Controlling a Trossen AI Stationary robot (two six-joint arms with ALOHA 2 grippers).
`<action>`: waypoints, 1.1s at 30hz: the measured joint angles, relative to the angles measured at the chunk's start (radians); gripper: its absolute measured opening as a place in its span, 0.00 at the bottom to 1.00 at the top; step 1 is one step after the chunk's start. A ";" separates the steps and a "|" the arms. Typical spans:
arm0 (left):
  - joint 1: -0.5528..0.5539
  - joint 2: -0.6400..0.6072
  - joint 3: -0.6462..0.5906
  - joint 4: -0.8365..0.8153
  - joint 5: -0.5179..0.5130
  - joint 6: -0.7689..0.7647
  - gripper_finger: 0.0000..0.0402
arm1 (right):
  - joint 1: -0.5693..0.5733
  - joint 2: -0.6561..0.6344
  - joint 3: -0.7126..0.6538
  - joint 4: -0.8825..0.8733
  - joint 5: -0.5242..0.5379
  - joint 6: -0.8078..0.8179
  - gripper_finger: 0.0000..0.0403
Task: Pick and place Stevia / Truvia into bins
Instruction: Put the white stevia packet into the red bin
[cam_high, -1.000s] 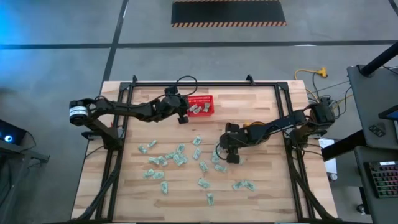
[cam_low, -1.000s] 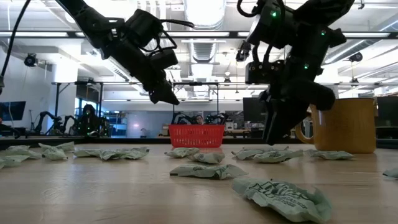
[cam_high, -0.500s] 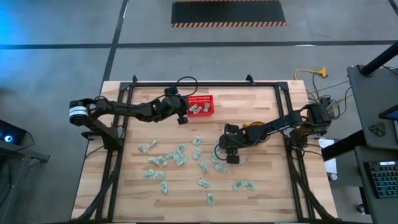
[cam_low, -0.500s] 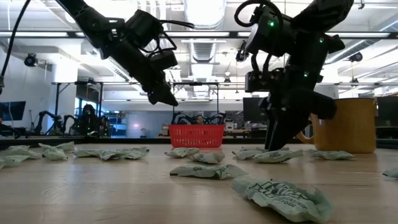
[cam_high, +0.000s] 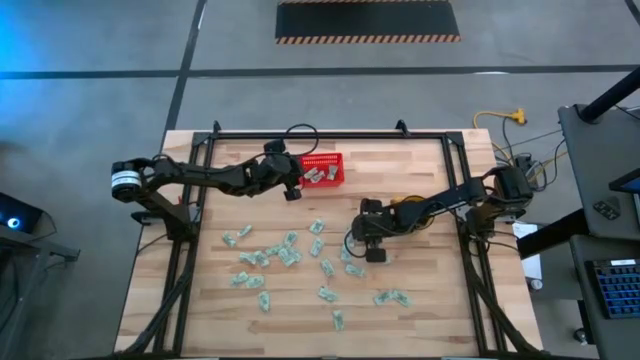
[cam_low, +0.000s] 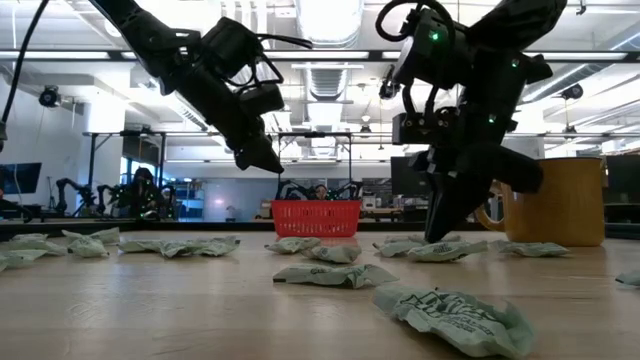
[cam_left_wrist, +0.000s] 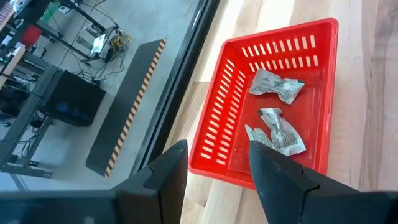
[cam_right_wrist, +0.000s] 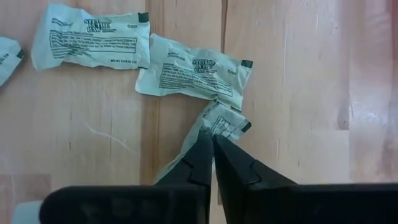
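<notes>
Several pale green Stevia sachets (cam_high: 265, 262) lie scattered flat on the wooden table. The red latticed basket (cam_high: 322, 168) stands at the far middle and holds a few sachets (cam_left_wrist: 277, 87). My left gripper (cam_high: 292, 185) hangs open above the table beside the basket (cam_left_wrist: 224, 106), with nothing between its fingers (cam_left_wrist: 217, 171). My right gripper (cam_high: 352, 245) is down at the table's middle (cam_low: 437, 235), shut on one crumpled sachet (cam_right_wrist: 224, 124). Two more sachets (cam_right_wrist: 193, 74) lie just beyond it. My right gripper pinches the crumpled sachet's middle (cam_right_wrist: 222, 127) between its two fingertips. The fingers come steeply from above, slanting down. The sachet is bunched up where they meet, and its two ends still lie on the table.
A yellow mug (cam_low: 555, 200) stands on the table's right side behind my right arm. Black frame rails run along the table's left, right and far edges (cam_high: 330, 133). Loose sachets (cam_low: 455, 320) lie across the near half.
My right gripper has shut on the sachet beneath it, its fingertips meeting at the table top. The arm itself has stayed where it was. My left gripper has kept still and open beside the basket.
</notes>
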 joint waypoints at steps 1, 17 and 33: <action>0.000 0.000 0.000 -0.008 0.000 -0.003 0.39 | 0.000 0.000 0.000 0.001 0.000 0.000 0.02; -0.050 0.000 0.001 -0.075 0.000 -0.052 0.39 | 0.005 -0.125 0.000 0.068 0.299 -0.144 0.02; -0.217 0.000 0.001 -0.273 0.009 -0.152 0.39 | -0.233 -0.068 0.001 0.644 0.283 -0.468 0.02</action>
